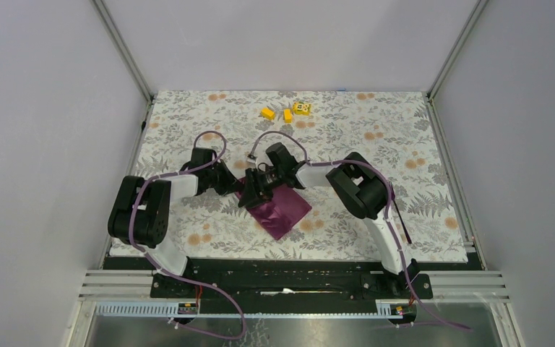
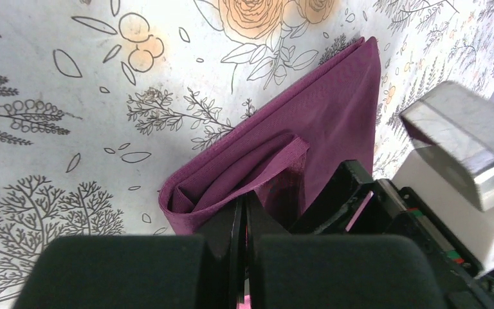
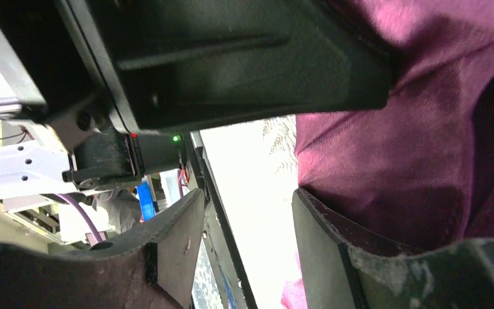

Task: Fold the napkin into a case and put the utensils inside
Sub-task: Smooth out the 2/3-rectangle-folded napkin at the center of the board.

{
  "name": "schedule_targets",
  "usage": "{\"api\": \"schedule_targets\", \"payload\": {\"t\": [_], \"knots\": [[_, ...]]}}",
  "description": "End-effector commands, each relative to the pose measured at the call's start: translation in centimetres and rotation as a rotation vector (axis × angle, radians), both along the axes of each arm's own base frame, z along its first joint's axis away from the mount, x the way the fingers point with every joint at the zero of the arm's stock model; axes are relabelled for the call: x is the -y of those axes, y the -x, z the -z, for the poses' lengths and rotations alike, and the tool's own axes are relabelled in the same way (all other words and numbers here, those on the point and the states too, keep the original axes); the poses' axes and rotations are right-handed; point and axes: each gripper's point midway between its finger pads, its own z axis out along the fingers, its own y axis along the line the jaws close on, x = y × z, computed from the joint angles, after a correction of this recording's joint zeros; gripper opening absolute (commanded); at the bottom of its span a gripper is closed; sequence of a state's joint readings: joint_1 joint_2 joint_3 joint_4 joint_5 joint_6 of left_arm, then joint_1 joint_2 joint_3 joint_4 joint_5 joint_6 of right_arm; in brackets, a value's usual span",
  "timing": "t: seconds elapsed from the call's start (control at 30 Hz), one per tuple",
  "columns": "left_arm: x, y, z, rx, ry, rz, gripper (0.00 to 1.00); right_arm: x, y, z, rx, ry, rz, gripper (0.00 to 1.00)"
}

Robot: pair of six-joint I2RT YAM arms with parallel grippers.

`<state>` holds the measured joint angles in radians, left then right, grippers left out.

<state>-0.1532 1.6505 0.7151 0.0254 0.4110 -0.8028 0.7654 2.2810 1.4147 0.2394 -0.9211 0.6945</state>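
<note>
Pinching a raised flap of the folded napkin [image 1: 283, 210], the left fingers [image 2: 260, 222] are pressed together; the right fingers [image 3: 173, 238] stand apart at its edge. Napkin lies mid-tabletop [image 1: 376, 144].

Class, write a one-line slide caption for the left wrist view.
Left end effector pinches a flap of the folded plum-purple napkin, which lies on the floral tablecloth.

napkin [image 2: 334, 109] — soft plum cloth, faint sheen, tablecloth [image 2: 51, 151] — matt printed fabric
</note>
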Motion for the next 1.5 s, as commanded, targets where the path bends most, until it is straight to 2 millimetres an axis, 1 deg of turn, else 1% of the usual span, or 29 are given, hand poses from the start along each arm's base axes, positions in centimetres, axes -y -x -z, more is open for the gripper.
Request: {"api": "schedule_targets", "payload": {"t": [0.0,0.13,0.27,0.33,0.37,0.43,0.53,0.6,0.67,0.73,0.77,0.83,0.87,0.9,0.93,0.97,1.0,1.03,1.07,1.1,1.17,1.23,1.27,1.37,1.47], "knots": [[-1.3,0.2,2.1,-0.025,-0.059,-0.035,0.0,0.3,1.9,-0.6,0.01,-0.052,-0.066,0.6],[-1.5,0.2,2.7,-0.041,-0.067,-0.043,0.0,1.6,3.4,-0.2,-0.004,-0.036,-0.082,0.61],[-1.8,0.3,2.9,-0.046,-0.081,-0.044,0.0,3.4,5.2,-0.6,-0.007,-0.027,-0.094,0.61],[-1.9,0.3,3.1,-0.05,-0.087,-0.045,0.0,4.5,6.4,-1.2,-0.004,-0.033,-0.101,0.62],[-1.9,0.3,3.2,-0.053,-0.088,-0.044,0.0,5.1,7.0,-1.2,-0.007,-0.029,-0.105,0.62],[-1.9,0.2,3.2,-0.052,-0.09,-0.042,0.0,6.9,8.7,-0.6,-0.026,-0.008,-0.116,0.63],[-1.9,0.0,3.2,-0.05,-0.097,-0.038,0.0,8.9,10.5,-0.2,-0.019,0.036,-0.126,0.63],[-2.1,-0.2,3.1,-0.047,-0.106,-0.036,0.0,10.0,11.3,-0.7,-0.011,0.053,-0.126,0.64],[-2.2,-0.6,2.6,-0.029,-0.12,-0.033,0.0,10.7,11.6,-1.7,0.013,0.064,-0.117,0.64],[-2.2,-0.9,1.8,-0.021,-0.13,-0.019,0.0,11.3,10.5,-3.0,0.058,0.081,-0.072,0.67],[-2.2,-1.0,1.3,-0.016,-0.134,-0.011,0.01,11.8,9.4,-3.7,0.083,0.095,-0.03,0.69],[-1.7,-1.3,0.0,0.01,-0.129,0.012,0.06,13.3,6.2,-4.6,0.118,0.138,0.091,0.74],[-1.4,-1.4,-0.8,0.023,-0.127,0.026,0.1,14.9,3.7,-4.6,0.126,0.181,0.184,0.76],[-1.0,-1.6,-1.9,0.046,-0.122,0.049,0.15,16.1,1.9,-4.5,0.138,0.217,0.245,0.77],[-0.4,-1.6,-2.7,0.063,-0.115,0.073,0.21,17.4,0.0,-4.1,0.154,0.265,0.305,0.78],[0.0,-1.6,-3.5,0.076,-0.117,0.092,0.29,18.6,-1.8,-3.2,0.176,0.335,0.356,0.78],[0.2,-1.5,-4.2,0.083,-0.128,0.102,0.36,19.1,-3.3,-3.3,0.198,0.364,0.374,0.78],[0.3,-1.2,-4.7,0.091,-0.143,0.111,0.42,19.7,-4.2,-2.8,0.193,0.385,0.377,0.78],[0.2,-1.1,-5.2,0.102,-0.16,0.108,0.47,19.8,-5.0,-2.7,0.182,0.378,0.385,0.78],[0.1,-0.7,-5.6,0.107,-0.167,0.108,0.5,19.9,-5.7,-2.3,0.169,0.371,0.394,0.77],[-0.4,0.4,-5.8,0.104,-0.182,0.096,0.52,19.9,-6.6,-1.6,0.15,0.37,0.4,0.73],[-0.9,1.7,-5.6,0.097,-0.185,0.078,0.49,19.3,-6.9,-1.1,0.135,0.345,0.392,0.71],[-1.1,2.4,-5.6,0.099,-0.188,0.069,0.47,19.0,-7.0,-0.8,0.123,0.329,0.386,0.68],[-2.5,4.0,-4.4,0.083,-0.233,0.016,0.46,18.3,-6.5,0.0,0.075,0.291,0.364,0.55],[-3.8,4.7,-3.0,0.06,-0.275,-0.037,0.4,18.2,-5.8,0.8,0.045,0.272,0.369,0.45]]}}
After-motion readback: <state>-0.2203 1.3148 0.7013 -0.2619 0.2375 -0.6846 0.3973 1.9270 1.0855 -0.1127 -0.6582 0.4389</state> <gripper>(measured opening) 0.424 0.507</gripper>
